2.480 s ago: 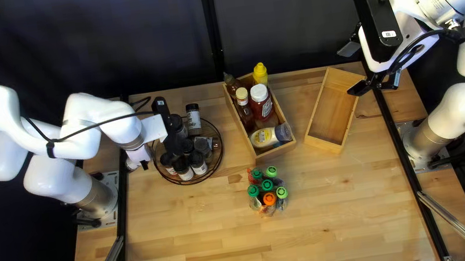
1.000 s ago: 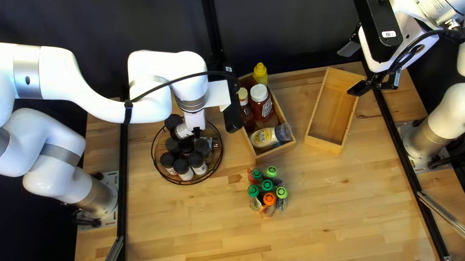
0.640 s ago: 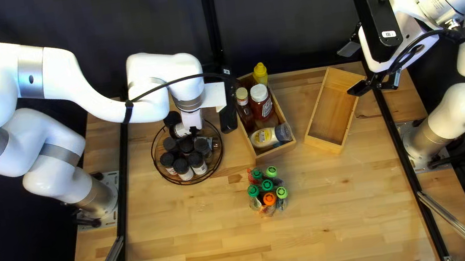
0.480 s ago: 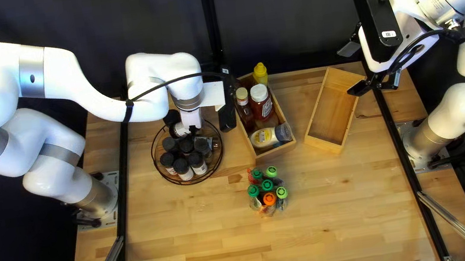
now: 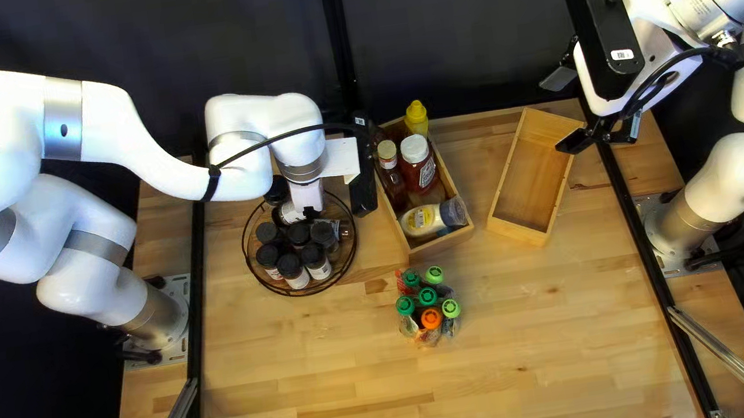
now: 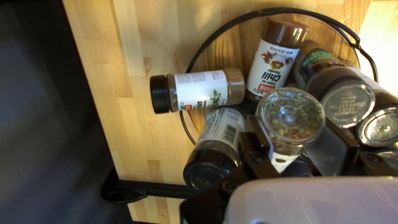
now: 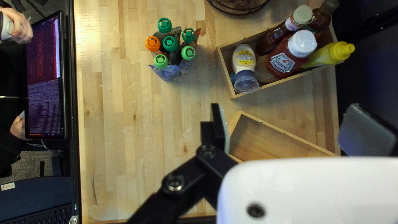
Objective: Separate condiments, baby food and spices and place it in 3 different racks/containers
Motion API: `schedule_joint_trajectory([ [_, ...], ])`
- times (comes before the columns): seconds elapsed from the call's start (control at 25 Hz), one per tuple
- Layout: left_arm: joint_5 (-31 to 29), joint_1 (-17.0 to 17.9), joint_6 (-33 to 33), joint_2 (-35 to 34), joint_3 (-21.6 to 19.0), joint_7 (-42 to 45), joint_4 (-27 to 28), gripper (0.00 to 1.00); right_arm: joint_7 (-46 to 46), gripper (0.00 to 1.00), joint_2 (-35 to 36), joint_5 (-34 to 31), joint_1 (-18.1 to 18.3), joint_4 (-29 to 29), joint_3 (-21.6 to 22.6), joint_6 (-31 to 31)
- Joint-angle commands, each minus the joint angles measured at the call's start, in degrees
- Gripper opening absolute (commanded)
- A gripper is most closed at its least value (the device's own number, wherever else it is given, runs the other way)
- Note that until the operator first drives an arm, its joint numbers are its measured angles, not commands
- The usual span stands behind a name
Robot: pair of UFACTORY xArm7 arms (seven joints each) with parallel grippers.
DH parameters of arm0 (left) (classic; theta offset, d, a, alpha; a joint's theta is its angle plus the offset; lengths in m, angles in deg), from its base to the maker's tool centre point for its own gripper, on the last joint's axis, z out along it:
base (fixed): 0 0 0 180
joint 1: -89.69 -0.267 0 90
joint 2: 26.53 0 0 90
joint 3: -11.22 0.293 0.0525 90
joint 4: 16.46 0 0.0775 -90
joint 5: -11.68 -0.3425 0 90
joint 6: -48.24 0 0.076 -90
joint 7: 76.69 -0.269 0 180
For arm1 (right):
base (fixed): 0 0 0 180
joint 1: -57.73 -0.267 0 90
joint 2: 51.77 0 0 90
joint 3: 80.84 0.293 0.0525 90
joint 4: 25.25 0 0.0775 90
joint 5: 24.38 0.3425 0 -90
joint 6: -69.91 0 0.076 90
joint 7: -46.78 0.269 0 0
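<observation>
While my left pincer [image 5: 307, 206] has a spice jar [image 6: 291, 118] clamped among the other jars [image 5: 293, 267] at the round rack [image 5: 258, 274], my right pincer [image 5: 562, 110] hangs wide open. One jar on its side [image 6: 199, 90] pokes its black cap past the rim, lol. Condiments [image 5: 420, 174] sit in a wooden box [image 5: 439, 243], pouches [image 7: 166, 73] are bunched nearby on the table [image 5: 525, 352], and the second box [image 5: 531, 183] is off to the right.
</observation>
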Motion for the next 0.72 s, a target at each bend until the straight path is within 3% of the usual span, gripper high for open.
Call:
schedule_joint_trajectory([
  [0.04,0.39,-0.04,0.77,0.29,0.34,-0.35,-0.41,0.34,0.0,1.0,0.0,0.0,0.0,0.0,0.0,0.0],
  [0.08,0.49,-0.06,0.96,0.29,0.42,-0.42,-0.55,0.35,0.0,1.0,0.0,0.0,0.0,0.0,0.0,0.0],
  [0.12,0.53,-0.06,1.04,0.29,0.46,-0.45,-0.62,0.5,0.0,1.0,0.0,0.0,0.0,0.0,0.0,0.0],
  [0.16,0.66,-0.03,1.22,0.32,0.51,-0.53,-0.73,0.58,0.0,1.0,0.0,0.0,0.0,0.0,0.0,0.0],
  [0.36,0.95,-0.01,1.46,0.36,0.64,-0.81,-0.9,0.77,0.0,1.0,0.0,0.0,0.0,0.0,0.0,0.0],
  [0.72,1.27,0.48,0.47,0.19,0.1,-0.79,-0.09,0.81,0.0,1.0,0.0,0.0,0.0,0.0,0.0,0.0],
])
